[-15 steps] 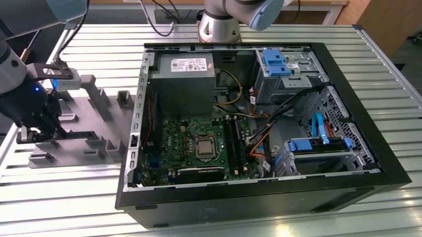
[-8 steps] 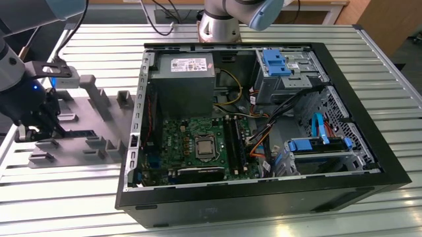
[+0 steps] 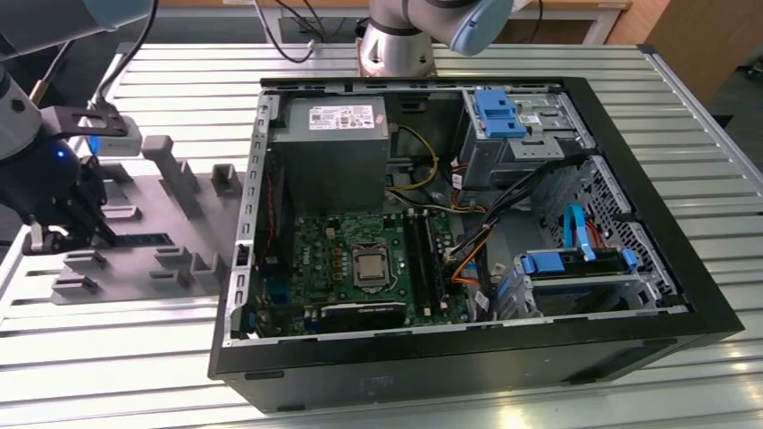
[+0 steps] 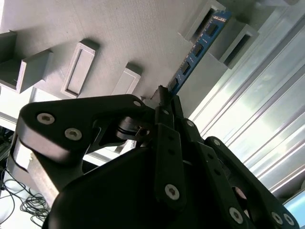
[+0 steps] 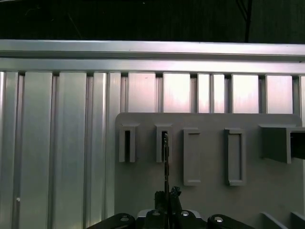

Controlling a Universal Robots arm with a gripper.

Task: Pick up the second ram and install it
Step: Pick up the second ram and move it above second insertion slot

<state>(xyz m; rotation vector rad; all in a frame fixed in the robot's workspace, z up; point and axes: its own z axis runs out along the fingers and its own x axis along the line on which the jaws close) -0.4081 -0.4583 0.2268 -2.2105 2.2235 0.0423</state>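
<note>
The second ram (image 4: 196,51), a slim blue board with a row of flat black chips, was held on edge above the grey holder tray (image 4: 119,33). Its far end was free near a narrow slotted post. In the first wrist view the second ram (image 5: 165,162) appeared edge-on, a thin dark line. The gripper (image 4: 166,98) had its black jointed fingers clenched on the stick's near end, one at each face.

In the exterior view the gripper (image 3: 71,228) hung over the tray at the exterior view's left, well apart from the open computer case (image 3: 477,366). Inside the case lay the green motherboard (image 3: 316,237) and the grey power-supply box (image 3: 322,170).

The pick seemed to be the step in hand. It would be done well by carrying the board clear of the posts, without twist or tilt, so that its thin edges did not catch on them.

The tray looked like matte moulded plastic with rectangular pockets and blocky uprights. The table (image 3: 120,366) was ribbed, shiny aluminium slats, and the case was black sheet metal.
</note>
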